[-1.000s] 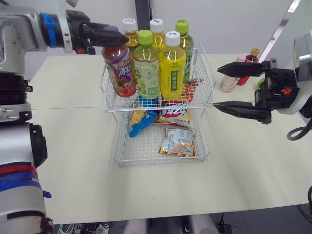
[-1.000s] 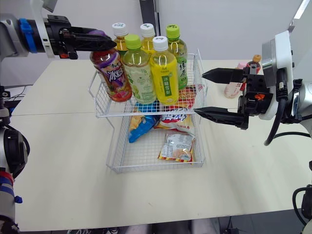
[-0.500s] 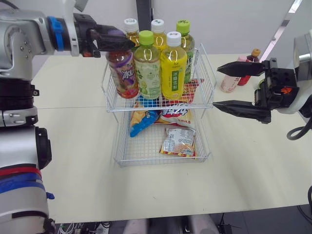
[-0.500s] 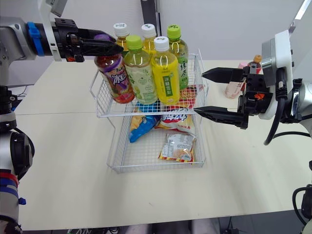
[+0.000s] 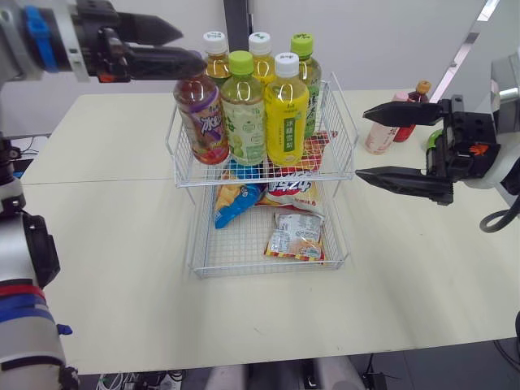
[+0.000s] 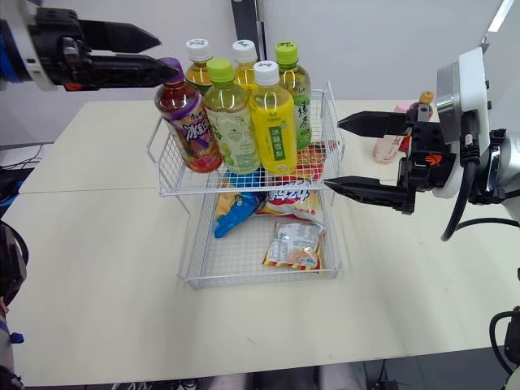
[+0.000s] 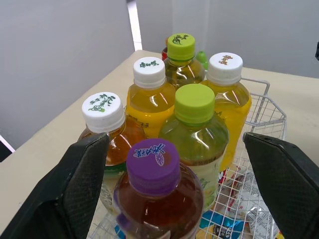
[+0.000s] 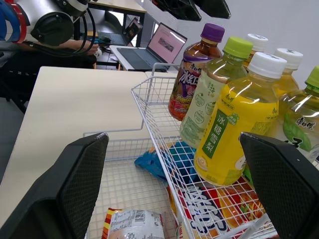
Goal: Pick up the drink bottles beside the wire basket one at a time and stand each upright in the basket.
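Bottles fill the upper tier of the two-tier wire basket [image 5: 344, 130], six in all. In the front row stand a purple-capped bottle [image 5: 203, 118], a lime-capped green tea bottle [image 5: 244, 114] and a yellow bottle with a white cap [image 5: 286, 114]. Behind them are two white-capped bottles [image 5: 215, 50] [image 5: 260, 50] and a green-capped bottle [image 5: 304, 53]. The purple-capped bottle sits at the tier's front left corner and stands upright like the others. The left gripper [image 5: 188, 49] hovers at the height of that cap, spread wide. In the left wrist view its fingers [image 7: 84, 194] flank the purple cap with clear space on either side, gripping nothing. The right gripper [image 5: 361, 145] hangs just beside the basket's right wall, also spread wide and empty, its fingers at about the same height, one farther back than the other. Beyond it, on the table [image 5: 122, 244] to the right of the basket, stand a pale pink bottle [image 5: 380, 134] and a dark red bottle with an orange cap [image 5: 416, 101], close together. The lower tier holds snack packets, among them a blue packet [image 5: 236, 203] and a silver packet [image 5: 296, 236].
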Controlling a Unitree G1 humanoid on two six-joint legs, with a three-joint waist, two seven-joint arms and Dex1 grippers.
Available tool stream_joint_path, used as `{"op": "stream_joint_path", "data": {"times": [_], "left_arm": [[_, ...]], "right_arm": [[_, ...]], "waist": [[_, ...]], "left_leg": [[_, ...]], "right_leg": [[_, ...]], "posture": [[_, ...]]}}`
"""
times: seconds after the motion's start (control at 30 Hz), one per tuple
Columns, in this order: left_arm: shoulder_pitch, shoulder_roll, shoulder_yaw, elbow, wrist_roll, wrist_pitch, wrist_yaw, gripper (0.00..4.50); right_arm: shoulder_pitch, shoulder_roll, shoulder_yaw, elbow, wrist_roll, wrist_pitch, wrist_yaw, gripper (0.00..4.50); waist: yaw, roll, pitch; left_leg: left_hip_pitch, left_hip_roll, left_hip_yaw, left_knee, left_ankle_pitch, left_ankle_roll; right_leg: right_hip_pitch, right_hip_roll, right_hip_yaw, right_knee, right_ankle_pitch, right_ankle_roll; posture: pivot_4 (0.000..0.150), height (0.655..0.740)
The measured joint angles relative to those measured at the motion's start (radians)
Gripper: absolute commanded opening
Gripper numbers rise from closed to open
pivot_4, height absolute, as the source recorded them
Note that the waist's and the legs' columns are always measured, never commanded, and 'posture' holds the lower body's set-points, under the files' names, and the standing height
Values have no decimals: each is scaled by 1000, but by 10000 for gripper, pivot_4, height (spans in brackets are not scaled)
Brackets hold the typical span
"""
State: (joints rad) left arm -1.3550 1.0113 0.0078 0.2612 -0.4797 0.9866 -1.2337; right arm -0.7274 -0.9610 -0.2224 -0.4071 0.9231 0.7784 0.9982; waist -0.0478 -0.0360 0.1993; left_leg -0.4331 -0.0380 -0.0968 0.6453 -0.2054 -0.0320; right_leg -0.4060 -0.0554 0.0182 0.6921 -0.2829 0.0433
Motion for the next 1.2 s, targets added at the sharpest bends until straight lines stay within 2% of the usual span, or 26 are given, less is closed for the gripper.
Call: {"op": "stream_joint_path", "data": {"times": [0.37,1.2], "left_arm": [[52,25,31,-52,-31,5,1,44639],[63,40,57,-54,-52,-30,-14,44639]], "right_arm": [[1,-57,-19,29,-29,-1,3,45000],[37,-91,-51,41,-49,-9,3,45000]], "waist": [[0,0,0],[0,0,0]], "left_leg": [[0,0,1,0,0,0],[0,0,2,0,0,0]], "right_leg": [[0,0,0,0,0,0],[0,0,0,0,0,0]], "posture": [[1500,7400],[1500,7400]]}}
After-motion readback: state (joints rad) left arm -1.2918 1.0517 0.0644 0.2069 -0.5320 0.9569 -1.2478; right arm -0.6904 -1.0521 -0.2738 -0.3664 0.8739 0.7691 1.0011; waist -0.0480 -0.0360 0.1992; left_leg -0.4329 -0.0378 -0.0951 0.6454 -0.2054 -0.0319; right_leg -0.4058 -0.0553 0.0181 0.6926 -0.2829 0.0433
